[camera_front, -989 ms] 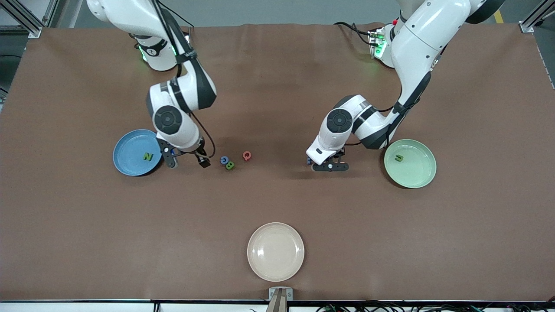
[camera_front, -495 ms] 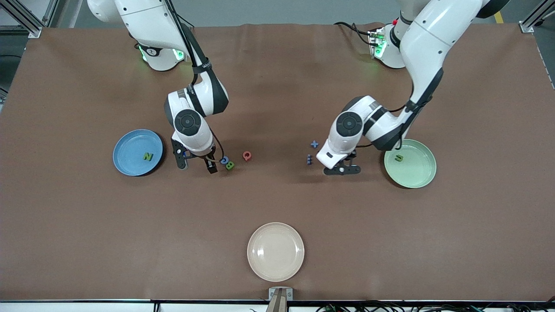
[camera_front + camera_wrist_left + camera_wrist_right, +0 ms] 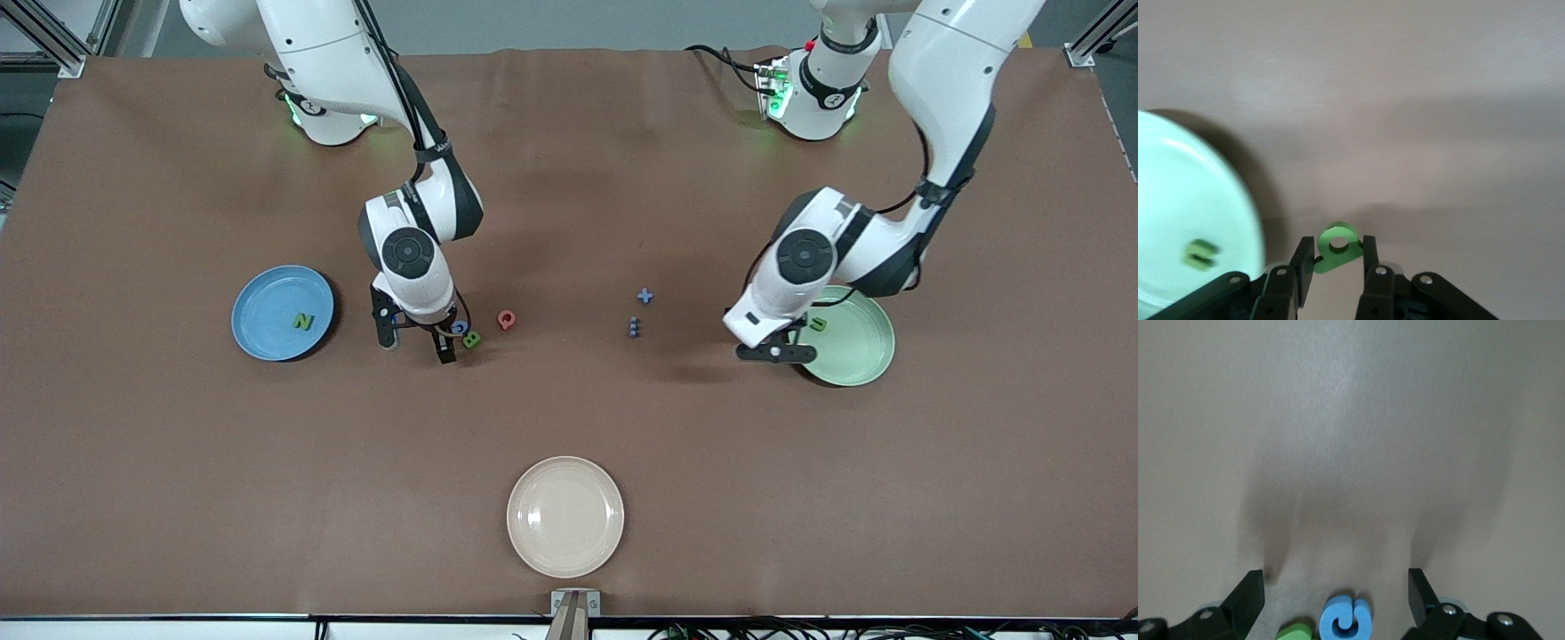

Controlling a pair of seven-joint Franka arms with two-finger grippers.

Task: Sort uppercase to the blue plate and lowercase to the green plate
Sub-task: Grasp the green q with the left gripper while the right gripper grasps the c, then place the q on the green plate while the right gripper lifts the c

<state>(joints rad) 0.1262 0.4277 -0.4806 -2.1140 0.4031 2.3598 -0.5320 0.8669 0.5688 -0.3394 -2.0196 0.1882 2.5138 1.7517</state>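
Note:
My right gripper (image 3: pixel 415 340) is open, low over the table beside the blue G (image 3: pixel 459 327) and green B (image 3: pixel 472 339). In the right wrist view the G (image 3: pixel 1345 620) lies between the open fingers (image 3: pixel 1248 597), with the B (image 3: pixel 1296 631) beside it. The pink-red Q (image 3: pixel 507 319) lies close by. The green N (image 3: pixel 303 321) lies in the blue plate (image 3: pixel 262 302). My left gripper (image 3: pixel 773 353) is shut on the green b/q (image 3: pixel 1338 245) at the green plate's (image 3: pixel 858 356) edge. The green u (image 3: pixel 818 324) lies in that plate. The blue x (image 3: pixel 645 296) and blue m (image 3: pixel 633 327) lie mid-table.
A cream-white plate (image 3: pixel 565 516) sits near the table's front edge, nearer the camera than all the letters. The green plate (image 3: pixel 1178 220) and the u (image 3: pixel 1200 254) also show in the left wrist view.
My right gripper moved from beside the blue plate to the G and B. My left gripper moved from the x and m toward the green plate, carrying the green b/q.

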